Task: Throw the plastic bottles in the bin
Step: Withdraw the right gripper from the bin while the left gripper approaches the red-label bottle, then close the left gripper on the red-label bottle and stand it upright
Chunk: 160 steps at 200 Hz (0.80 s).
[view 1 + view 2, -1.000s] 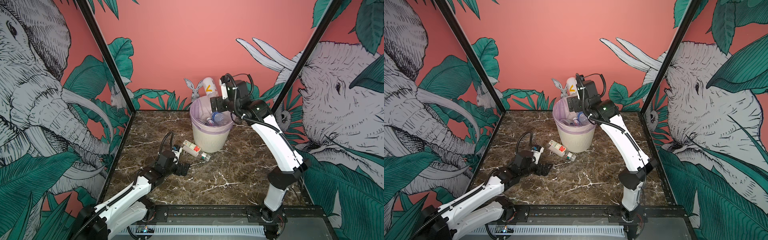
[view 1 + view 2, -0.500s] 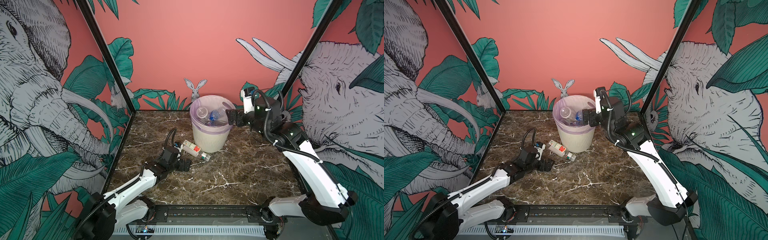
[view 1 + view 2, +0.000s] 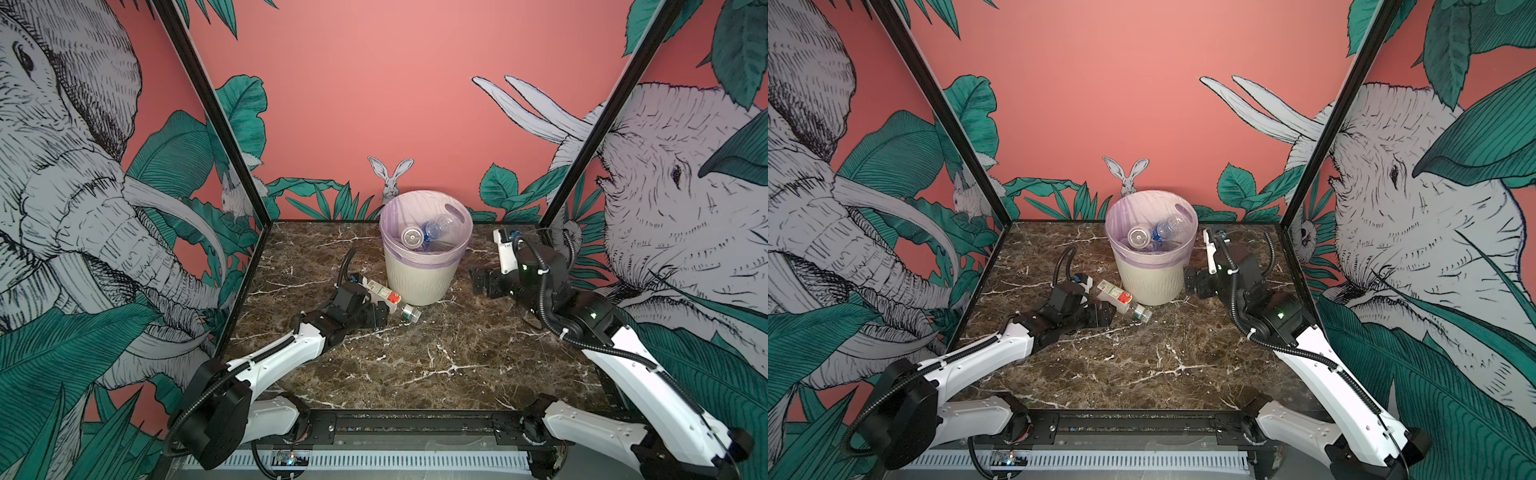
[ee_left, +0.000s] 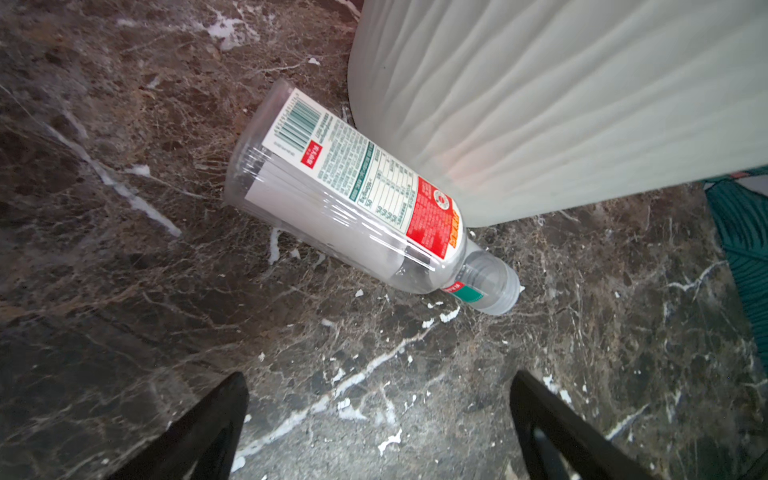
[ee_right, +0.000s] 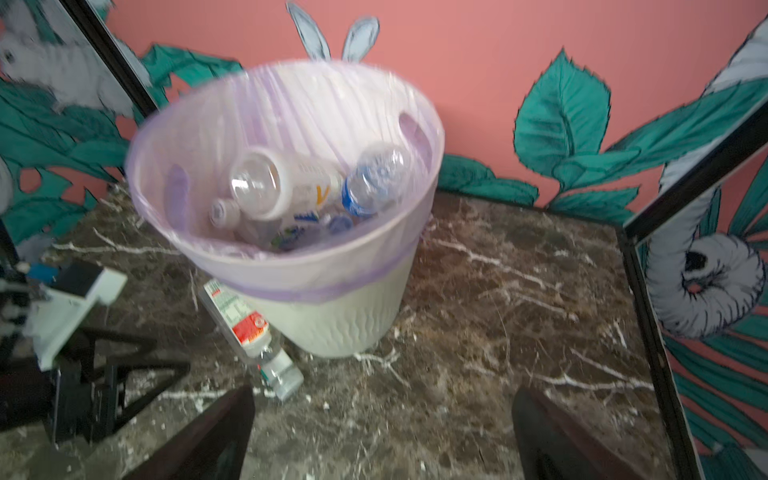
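Note:
The cream ribbed bin [image 3: 422, 278] [image 3: 1152, 282] with its lilac liner stands at the back middle of the marble floor. Several clear plastic bottles [image 3: 432, 230] [image 3: 1158, 232] [image 5: 291, 183] lie inside it. One red-and-white labelled bottle [image 3: 388, 297] [image 3: 1119, 300] [image 4: 357, 203] [image 5: 245, 320] lies on its side against the bin's foot, cap toward the front. My left gripper [image 3: 380, 318] [image 3: 1102, 316] [image 4: 378, 382] is open, low over the floor just short of that bottle. To the right of the bin, my right gripper [image 3: 478, 282] [image 3: 1190, 280] [image 5: 382, 395] is open and empty.
Painted walls enclose the marble floor [image 3: 415, 365] on three sides, with black corner posts [image 3: 216, 124] [image 3: 582, 137]. A black rail [image 3: 395, 424] runs along the front edge where both arms are mounted. The right arm's elbow sits close to the right wall.
My right gripper let a white bottle fall into the bin, then drew back and sank to the bin's right. My left gripper crept closer to the lying bottle.

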Each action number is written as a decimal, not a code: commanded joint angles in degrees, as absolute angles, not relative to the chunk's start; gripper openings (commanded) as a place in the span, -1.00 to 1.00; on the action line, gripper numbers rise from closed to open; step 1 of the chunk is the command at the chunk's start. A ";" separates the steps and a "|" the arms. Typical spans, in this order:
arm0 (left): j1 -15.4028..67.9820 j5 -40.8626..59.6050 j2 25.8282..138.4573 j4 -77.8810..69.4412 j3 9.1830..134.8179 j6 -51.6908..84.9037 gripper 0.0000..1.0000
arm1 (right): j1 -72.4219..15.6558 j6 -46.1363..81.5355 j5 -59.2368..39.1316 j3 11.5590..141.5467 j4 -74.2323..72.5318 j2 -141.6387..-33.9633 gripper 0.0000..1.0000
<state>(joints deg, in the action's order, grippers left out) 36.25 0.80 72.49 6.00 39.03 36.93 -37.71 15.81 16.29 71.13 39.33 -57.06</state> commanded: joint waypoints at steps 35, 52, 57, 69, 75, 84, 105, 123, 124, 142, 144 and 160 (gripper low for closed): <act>36.47 -0.80 78.79 -0.77 41.81 49.16 0.95 | -37.18 18.37 16.54 61.24 39.03 -51.39 0.98; 36.47 -1.40 81.32 -0.95 42.86 50.36 0.95 | -37.18 18.85 15.76 58.56 38.85 -50.01 0.97; 36.47 -1.64 81.96 -1.39 42.97 50.77 0.95 | -37.17 19.00 15.34 57.74 38.80 -49.64 0.97; 36.47 -2.12 83.31 -2.48 43.24 51.85 0.95 | -37.13 19.23 14.59 56.18 38.70 -48.69 0.97; 36.43 -2.34 83.98 -3.30 43.24 52.37 0.94 | -37.18 19.41 14.21 55.40 38.67 -48.34 0.98; 36.47 -2.39 84.90 -4.73 43.24 53.01 0.94 | -37.18 19.51 13.77 54.31 38.75 -47.75 0.98; 36.42 -2.27 86.84 -6.49 44.05 54.09 0.94 | -37.18 20.03 13.48 52.03 38.94 -46.39 0.97; 36.41 -2.45 88.21 -6.55 44.91 54.72 0.94 | -37.17 20.21 13.38 50.89 39.30 -45.63 0.97; 36.40 -2.45 88.31 -6.57 44.96 54.74 0.93 | -37.17 20.21 13.37 50.84 39.29 -45.58 0.98; 36.39 -2.62 89.52 -6.52 45.59 55.32 0.94 | -37.16 20.22 13.28 50.20 39.53 -44.79 0.98; 36.34 -2.63 89.62 -6.55 45.68 55.34 0.94 | -37.17 20.22 13.32 50.19 39.52 -44.75 0.97; 36.46 -2.68 90.89 -6.56 46.37 55.61 0.94 | -37.18 20.13 13.12 50.05 39.66 -44.41 0.97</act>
